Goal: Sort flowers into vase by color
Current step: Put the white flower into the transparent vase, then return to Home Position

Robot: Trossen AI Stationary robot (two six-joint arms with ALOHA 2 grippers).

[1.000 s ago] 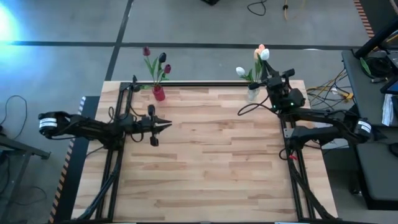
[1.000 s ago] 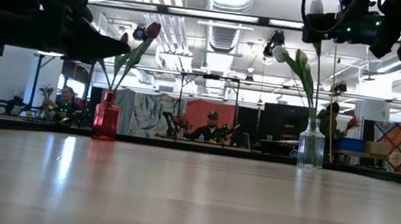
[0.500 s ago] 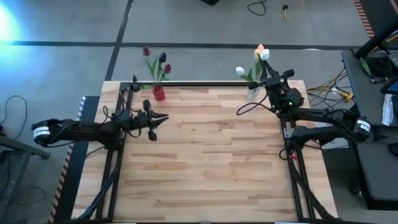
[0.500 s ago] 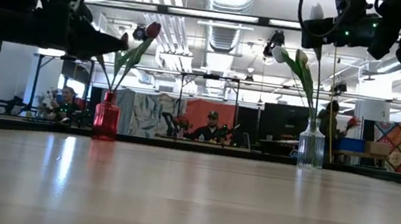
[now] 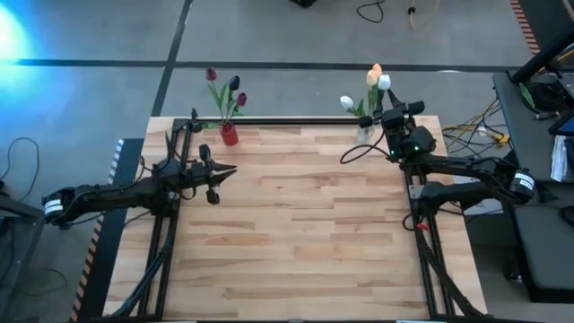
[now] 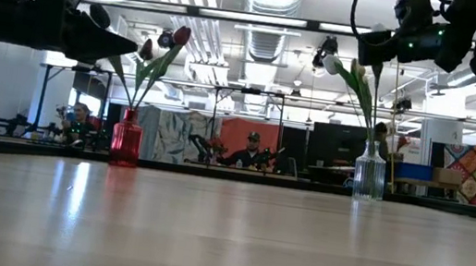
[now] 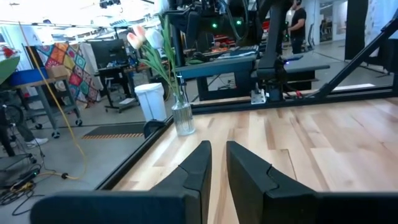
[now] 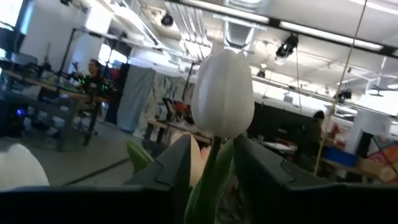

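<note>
A red vase with three dark tulips stands at the table's far left; it also shows in the low view. A clear vase with light tulips stands at the far right; it also shows in the low view. My right gripper is above the clear vase, partly open around the stem of a white tulip, whose head stands above the fingers. My left gripper hovers in front of the red vase, empty, its fingers nearly together. My right gripper has the white tulip's green stem just below the head, between its two fingers, with a leaf in the gap as well. The fingers come about level, across the stem. The tulip stands upright, and its stem runs down toward the clear vase.
A black rail runs along the table's far edge between the vases. Black frame posts stand at the table's left and right sides. Bare wood lies in the middle and near part. People sit in the room beyond.
My left gripper has drawn back toward the table's left edge and a little toward the far edge, its fingers unchanged. My right gripper has gone down a little over the clear vase with the white tulip.
</note>
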